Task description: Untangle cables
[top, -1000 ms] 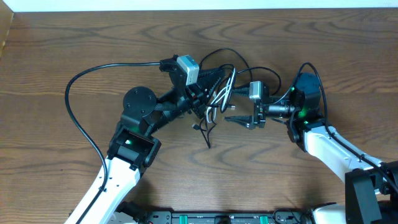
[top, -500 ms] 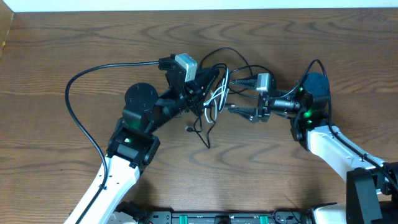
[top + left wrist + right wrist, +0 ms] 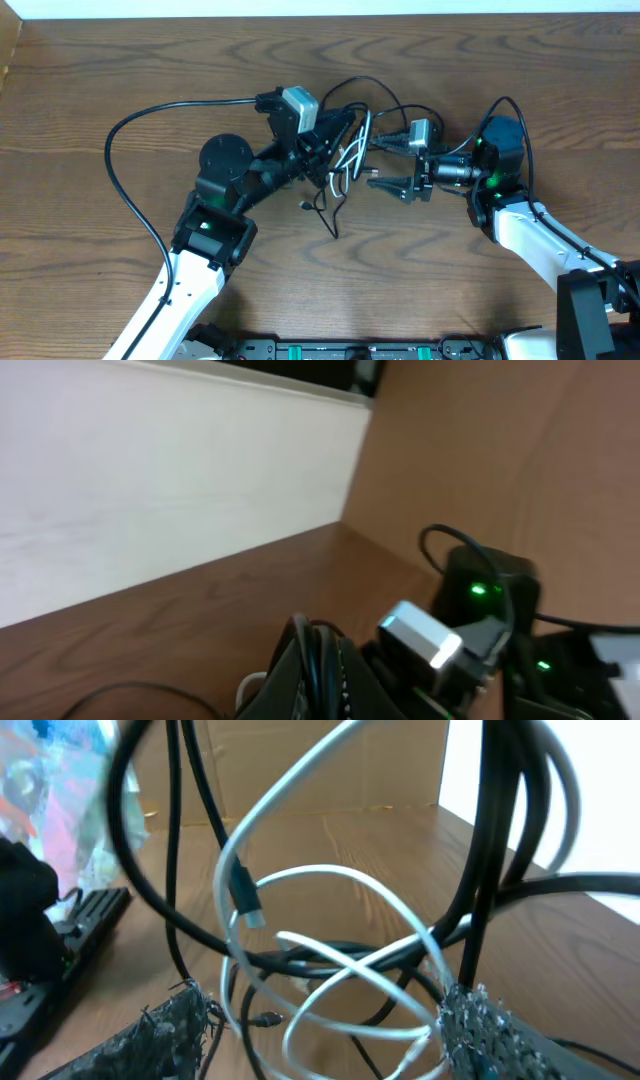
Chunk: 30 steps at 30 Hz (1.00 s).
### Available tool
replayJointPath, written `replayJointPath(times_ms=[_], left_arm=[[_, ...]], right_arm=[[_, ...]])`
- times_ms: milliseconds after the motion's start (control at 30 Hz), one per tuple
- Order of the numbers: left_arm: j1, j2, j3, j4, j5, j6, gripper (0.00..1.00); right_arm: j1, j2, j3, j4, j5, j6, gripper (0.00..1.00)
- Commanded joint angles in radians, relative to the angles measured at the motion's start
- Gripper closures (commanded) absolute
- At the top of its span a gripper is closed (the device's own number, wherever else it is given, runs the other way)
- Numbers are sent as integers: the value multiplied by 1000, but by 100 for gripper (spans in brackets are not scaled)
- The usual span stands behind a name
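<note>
The cables [image 3: 347,152] are a tangle of thin black cords and one white cord, lifted off the wooden table [image 3: 480,70]. My left gripper [image 3: 340,130] is shut on the black strands near the top of the bunch; the left wrist view shows those cables [image 3: 322,665] pinched between its fingers. Loose ends [image 3: 330,215] trail down to the table. My right gripper [image 3: 374,181] stands open just right of the tangle. In the right wrist view, white loops [image 3: 330,955] and black cords hang between its fingertips [image 3: 175,1025], touching neither pad clearly.
A thick black arm wire [image 3: 125,185] loops across the table on the left. A black rail [image 3: 350,351] runs along the front edge. A white wall [image 3: 150,480] bounds the far side. A cardboard box [image 3: 330,765] stands beyond the table.
My right gripper has shifted only slightly beside the tangle, still open. The left gripper has kept the bunch in place and stays shut on it.
</note>
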Motion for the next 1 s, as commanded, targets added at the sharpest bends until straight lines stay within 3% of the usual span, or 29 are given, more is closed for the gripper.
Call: replayJointPath(times_ms=[0, 367, 567, 967], left_arm=[[4, -1, 6, 10, 89, 10, 92], [4, -1, 6, 23, 87, 14, 92], [4, -1, 6, 25, -26, 17, 92], [4, -1, 6, 97, -24, -22, 92]], right_arm=[[-2, -3, 1, -3, -28, -69, 27], [3, -3, 1, -5, -97, -118, 26], [3, -3, 1, -5, -95, -118, 27], [13, -3, 1, -18, -95, -130, 21]])
